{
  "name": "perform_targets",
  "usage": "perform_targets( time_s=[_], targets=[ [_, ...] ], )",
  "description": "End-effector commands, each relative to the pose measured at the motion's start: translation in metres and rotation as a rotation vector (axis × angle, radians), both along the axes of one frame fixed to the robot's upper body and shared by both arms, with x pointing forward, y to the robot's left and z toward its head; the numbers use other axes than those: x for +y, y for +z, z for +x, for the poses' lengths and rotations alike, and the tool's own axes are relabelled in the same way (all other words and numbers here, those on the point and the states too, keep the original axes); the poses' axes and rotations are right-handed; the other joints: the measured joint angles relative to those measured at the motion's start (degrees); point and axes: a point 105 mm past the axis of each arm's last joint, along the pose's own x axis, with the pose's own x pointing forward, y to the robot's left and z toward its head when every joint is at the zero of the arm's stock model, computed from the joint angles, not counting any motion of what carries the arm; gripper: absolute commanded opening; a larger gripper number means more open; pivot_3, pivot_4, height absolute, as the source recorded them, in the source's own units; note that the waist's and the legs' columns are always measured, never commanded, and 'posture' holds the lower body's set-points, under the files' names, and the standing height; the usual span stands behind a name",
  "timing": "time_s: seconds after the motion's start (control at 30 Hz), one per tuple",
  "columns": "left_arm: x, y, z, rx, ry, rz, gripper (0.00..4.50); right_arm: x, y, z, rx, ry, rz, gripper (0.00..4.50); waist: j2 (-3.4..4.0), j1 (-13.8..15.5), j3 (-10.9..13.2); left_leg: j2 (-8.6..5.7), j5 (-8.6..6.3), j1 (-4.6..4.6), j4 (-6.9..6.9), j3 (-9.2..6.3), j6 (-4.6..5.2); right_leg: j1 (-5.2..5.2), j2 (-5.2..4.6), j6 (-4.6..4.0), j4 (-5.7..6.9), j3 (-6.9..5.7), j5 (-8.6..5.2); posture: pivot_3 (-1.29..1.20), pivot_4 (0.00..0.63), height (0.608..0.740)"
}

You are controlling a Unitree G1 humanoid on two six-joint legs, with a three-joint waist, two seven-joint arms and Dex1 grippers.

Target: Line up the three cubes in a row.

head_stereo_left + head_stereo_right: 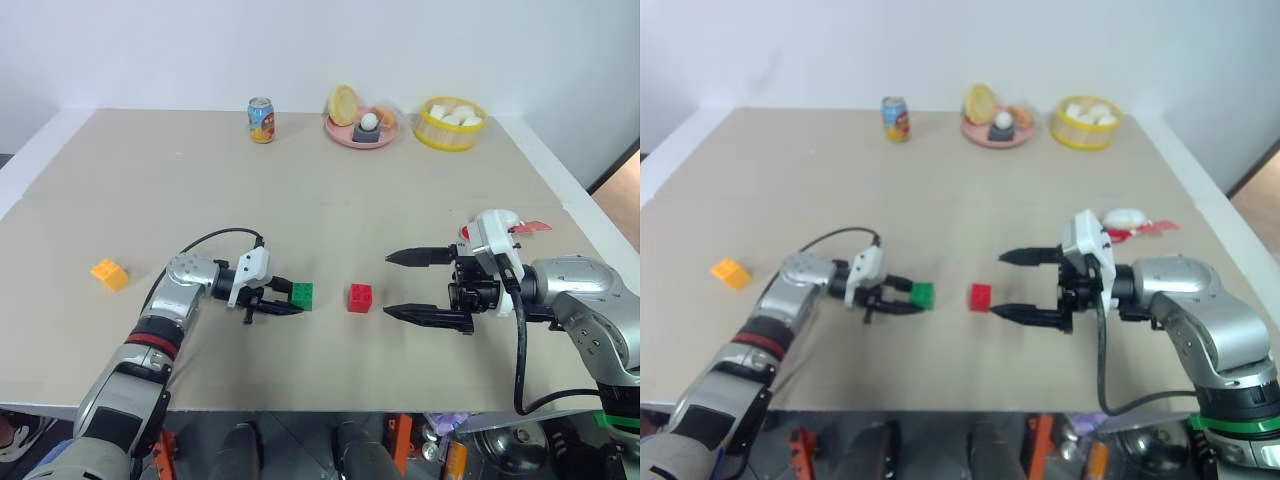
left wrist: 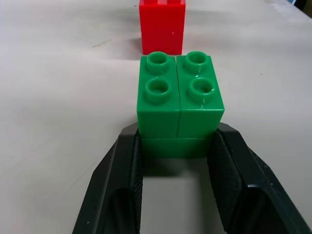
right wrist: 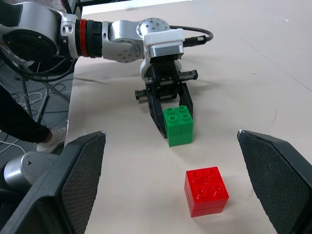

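The left gripper has its jaws pinching the green cube, which sits on the tabletop near the front edge, left of centre; the left wrist view shows the two black ribbed fingers clamped on the cube's lower sides, its four round studs facing up. The red cube rests on the tabletop just to the right of the green one, apart from it, and lies between the two grippers; the right gripper hovers just right of it with its jaws spread wide, one fingertip farther back and one nearer, touching nothing. The orange-yellow cube lies well apart at the left side of the tabletop. The right wrist view shows the red cube's studded top and glossy plastic faces, and a seam down the green cube's middle. Along the far edge stand a soda can, a pink plate and a yellow basket.
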Motion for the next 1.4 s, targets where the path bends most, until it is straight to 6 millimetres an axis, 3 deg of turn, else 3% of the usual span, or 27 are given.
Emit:
perform_targets(
  time_s=[0.03,0.37,0.43,0.6,0.63,0.67,0.9,1.13,1.23,1.4],
  targets=[
    [-0.003,-0.001,-0.004,-0.008,-0.032,0.012,1.30,0.002,0.008,-0.003,-0.039,0.011,0.007,4.50,0.00,0.00,0.00,0.00,0.00,0.00,0.00,0.00,0.00,0.00,0.00,0.00,0.00,0.00,0.00,0.00,0.150,0.740],
    [0.000,-0.004,-0.002,-0.016,-0.024,0.039,1.30,0.002,0.009,-0.002,-0.043,0.005,0.009,4.50,0.00,0.00,0.00,0.00,0.00,0.02,0.00,-0.01,0.00,0.01,0.00,0.00,0.00,0.00,0.00,0.00,0.150,0.740],
    [0.000,-0.005,0.001,-0.033,-0.008,0.045,2.32,0.002,0.009,-0.001,-0.044,0.005,0.011,4.50,0.00,0.00,0.00,0.00,0.00,0.02,0.00,-0.01,0.00,0.01,0.00,0.00,0.00,0.00,0.00,0.00,0.150,0.740],
    [-0.001,-0.004,0.003,-0.032,0.002,0.044,3.87,0.002,0.010,0.000,-0.048,0.004,0.016,4.50,0.00,0.00,0.00,0.00,0.00,0.04,0.00,-0.01,0.00,0.04,0.00,0.00,0.00,0.00,0.01,0.00,0.150,0.740],
    [-0.001,-0.004,0.003,-0.036,0.005,0.044,4.37,0.002,0.010,0.000,-0.049,0.004,0.017,4.50,0.00,0.00,0.00,0.00,-0.01,0.04,-0.01,-0.01,0.00,0.04,0.00,0.04,0.00,-0.01,-0.03,0.00,0.150,0.740],
    [-0.001,-0.004,0.003,-0.036,0.005,0.044,4.45,0.002,0.010,0.000,-0.049,0.004,0.020,4.50,0.00,0.00,0.00,0.00,-0.01,0.04,-0.01,-0.01,0.00,0.04,0.01,0.05,0.00,-0.01,-0.02,0.00,0.150,0.740],
    [0.009,0.000,0.003,-0.055,0.019,0.035,4.45,0.002,0.013,0.001,-0.052,0.002,0.033,4.50,0.00,-0.01,0.00,0.00,-0.04,0.05,-0.04,-0.04,0.02,0.06,0.01,0.13,0.00,-0.02,-0.02,0.00,0.150,0.740],
    [0.042,0.012,-0.006,-0.056,0.049,0.052,4.45,0.000,0.016,0.003,-0.054,0.000,0.037,4.50,0.01,-0.58,0.00,0.14,-0.04,0.12,-0.08,-0.04,0.02,0.02,0.15,-0.08,0.01,-0.02,-0.01,0.00,0.150,0.740],
    [0.070,0.029,-0.011,-0.049,0.128,0.030,4.45,0.000,0.017,0.004,-0.055,-0.003,0.039,4.50,0.01,-0.83,0.00,0.18,-0.04,0.10,-0.11,-0.03,0.02,-0.05,0.18,-0.10,0.05,-0.02,-0.01,0.00,0.150,0.740],
    [0.084,0.064,-0.009,-0.086,0.327,-0.108,4.45,0.004,0.021,0.008,-0.075,-0.012,0.066,4.50,0.01,-0.35,0.00,0.19,-0.04,0.05,-0.10,-0.03,0.02,-0.06,0.13,-0.18,0.10,-0.05,-0.07,0.00,0.150,0.740]
  ],
)
